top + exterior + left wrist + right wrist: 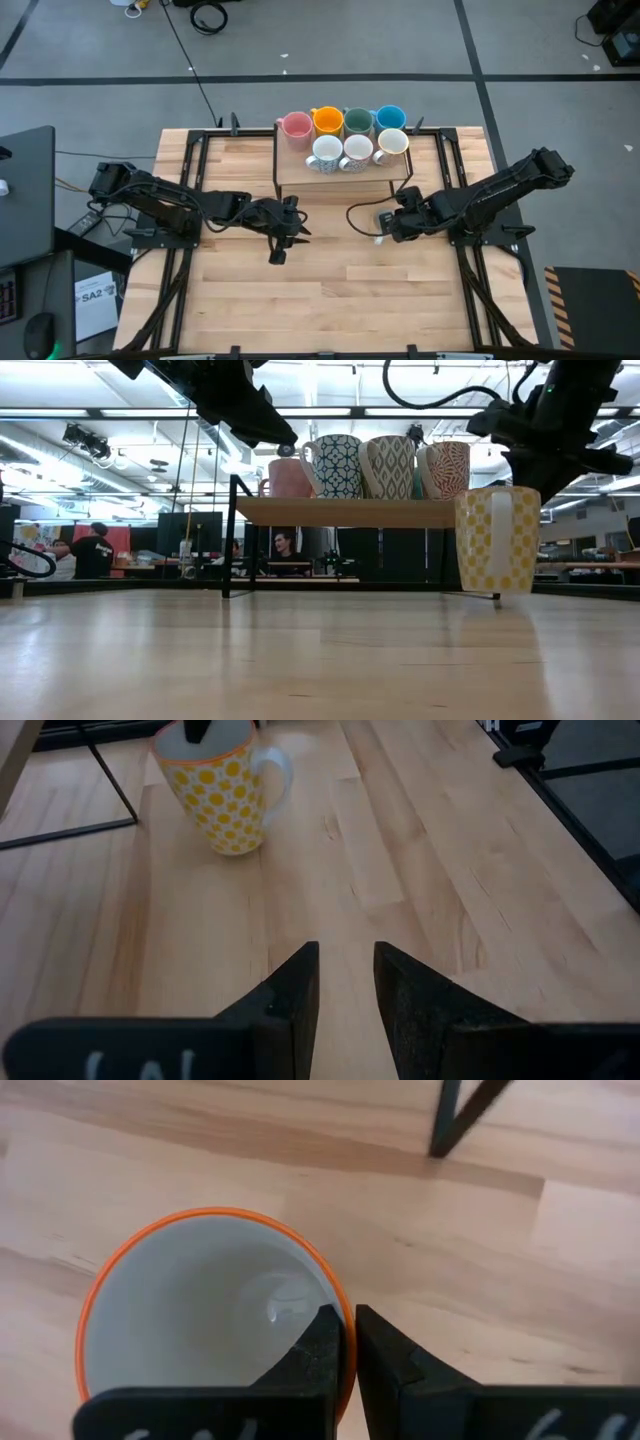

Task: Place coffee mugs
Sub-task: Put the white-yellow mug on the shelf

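A white mug with yellow dots and an orange rim point(497, 540) point(222, 795) point(200, 1310) hangs upright just off the table in front of the rack's right end, under my right gripper point(383, 222) point(346, 1335), which is shut on it. Seven more mugs stand on the raised wooden shelf point(340, 178): pink point(295, 126), orange point(328, 121), dark green point(358, 122) and blue point(390, 118) behind, three white or patterned ones point(343, 152) in front. My left gripper point(278, 248) point(346, 975) hovers over bare table left of the yellow mug, open by a narrow gap and touching nothing. My right gripper holds the yellow-dotted mug by its rim and wall point(338, 1305), one finger inside the cup and one outside. The fingers come from above, pointing down. The mug hangs upright below them, its base just above the table.
The rack's black metal legs point(232, 535) point(450, 1120) stand close to the held mug. Black frame rails run along the table's left and right sides point(470, 270). Bare wooden table point(330, 300) stretches toward the near edge. People sit in the room behind.
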Tool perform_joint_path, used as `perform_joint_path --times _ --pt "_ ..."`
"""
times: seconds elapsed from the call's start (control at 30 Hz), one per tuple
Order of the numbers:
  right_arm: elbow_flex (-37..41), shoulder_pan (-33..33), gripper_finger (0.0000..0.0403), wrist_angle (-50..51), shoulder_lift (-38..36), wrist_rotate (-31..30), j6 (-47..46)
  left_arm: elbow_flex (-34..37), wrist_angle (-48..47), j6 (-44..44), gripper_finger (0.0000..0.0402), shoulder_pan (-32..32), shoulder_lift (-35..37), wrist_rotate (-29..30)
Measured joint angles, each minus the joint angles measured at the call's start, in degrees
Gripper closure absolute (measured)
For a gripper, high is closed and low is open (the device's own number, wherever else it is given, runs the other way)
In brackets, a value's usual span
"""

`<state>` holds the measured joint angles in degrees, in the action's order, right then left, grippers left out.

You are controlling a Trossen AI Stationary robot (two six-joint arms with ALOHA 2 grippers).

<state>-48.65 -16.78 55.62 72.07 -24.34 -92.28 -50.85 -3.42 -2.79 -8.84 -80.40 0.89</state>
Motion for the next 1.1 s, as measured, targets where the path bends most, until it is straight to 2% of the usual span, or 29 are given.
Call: perform_joint_path --times 0.23,0.53,1.1 --pt "0.43 -1.66 0.0378 1.84 0.00 0.00 -5.34 0.00 0.00 0.02 0.0296 0.00 0.00 0.00" --pt "0.45 -1.59 0.0367 5.25 0.00 2.58 -5.54 0.00 -0.02 -2.69 0.0296 -0.02 0.00 -0.02" --pt "0.45 -1.57 0.0354 5.27 -0.02 5.12 -5.33 0.02 -0.02 -3.01 0.0296 -0.02 0.00 -0.01"
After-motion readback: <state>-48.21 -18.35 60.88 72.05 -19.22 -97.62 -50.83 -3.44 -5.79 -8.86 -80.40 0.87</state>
